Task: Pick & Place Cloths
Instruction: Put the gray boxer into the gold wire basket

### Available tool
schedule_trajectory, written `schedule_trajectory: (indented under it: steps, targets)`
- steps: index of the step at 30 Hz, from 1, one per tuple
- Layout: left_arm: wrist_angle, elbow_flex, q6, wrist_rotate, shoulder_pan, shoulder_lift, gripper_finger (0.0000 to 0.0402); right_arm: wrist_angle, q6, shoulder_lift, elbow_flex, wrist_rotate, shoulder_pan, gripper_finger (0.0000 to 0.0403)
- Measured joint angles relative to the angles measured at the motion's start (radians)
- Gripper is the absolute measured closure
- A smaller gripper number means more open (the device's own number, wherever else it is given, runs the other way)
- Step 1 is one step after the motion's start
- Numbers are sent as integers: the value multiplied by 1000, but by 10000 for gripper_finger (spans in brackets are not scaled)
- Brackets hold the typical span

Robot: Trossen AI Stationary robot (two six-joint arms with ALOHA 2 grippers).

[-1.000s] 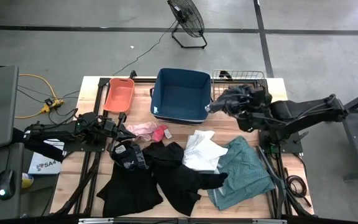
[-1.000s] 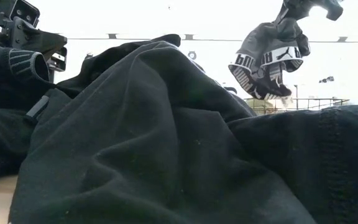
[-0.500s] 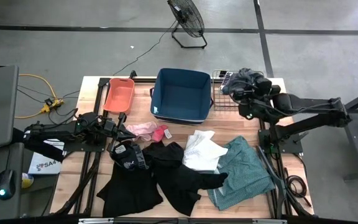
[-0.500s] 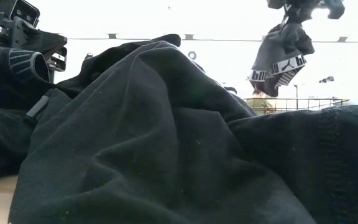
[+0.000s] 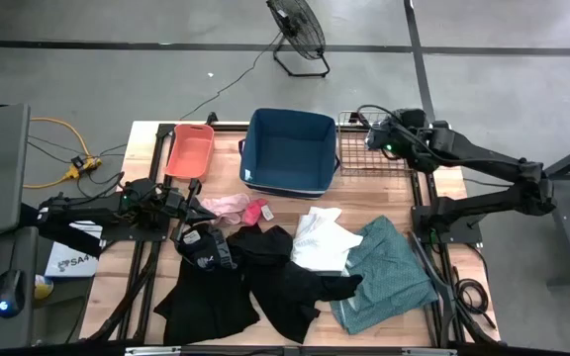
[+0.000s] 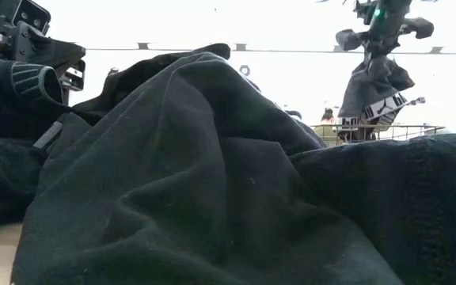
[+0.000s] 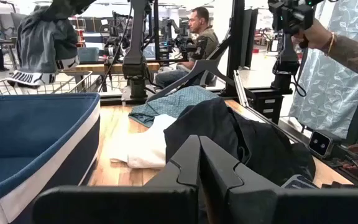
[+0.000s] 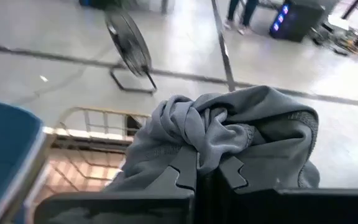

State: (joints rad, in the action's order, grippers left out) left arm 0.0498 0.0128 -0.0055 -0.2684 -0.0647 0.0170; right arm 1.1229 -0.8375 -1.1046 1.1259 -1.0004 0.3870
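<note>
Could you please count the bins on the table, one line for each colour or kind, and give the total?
Orange bin: 1
Navy bin: 1
Wire basket: 1
Total: 3

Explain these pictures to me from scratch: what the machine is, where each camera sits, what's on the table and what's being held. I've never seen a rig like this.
This is a robot with two dark arms at a wooden table, sorting cloths into bins.

One camera looks straight down. One sits at table height, mostly blocked by a black garment. One camera rides on each wrist.

On the table lie black garments, a teal-grey shirt, a white cloth and small pink pieces. At the far edge stand an orange bin, a navy bin and a wire basket.

The right hand is shut on a grey garment, holding it over the wire basket. The left hand waits, shut, near the pink pieces. People show in the room behind.
</note>
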Motion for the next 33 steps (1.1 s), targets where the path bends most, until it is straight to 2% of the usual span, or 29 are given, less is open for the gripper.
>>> schedule_trajectory:
  steps: [12, 19, 25, 30, 33]
  targets:
    - [0, 0, 0, 0, 0, 0, 400, -10, 57, -199, 0, 133, 147, 399]
    - [0, 0, 0, 0, 0, 0, 400, -99, 92, -293, -1, 266, 201, 395]
    - [0, 0, 0, 0, 0, 0, 400, -166, 141, -321, -1, 393, 241, 393]
    - [0, 0, 0, 0, 0, 0, 400, -168, 161, -322, -1, 435, 255, 392]
    - [0, 0, 0, 0, 0, 0, 400, -167, 162, -322, -1, 462, 263, 378]
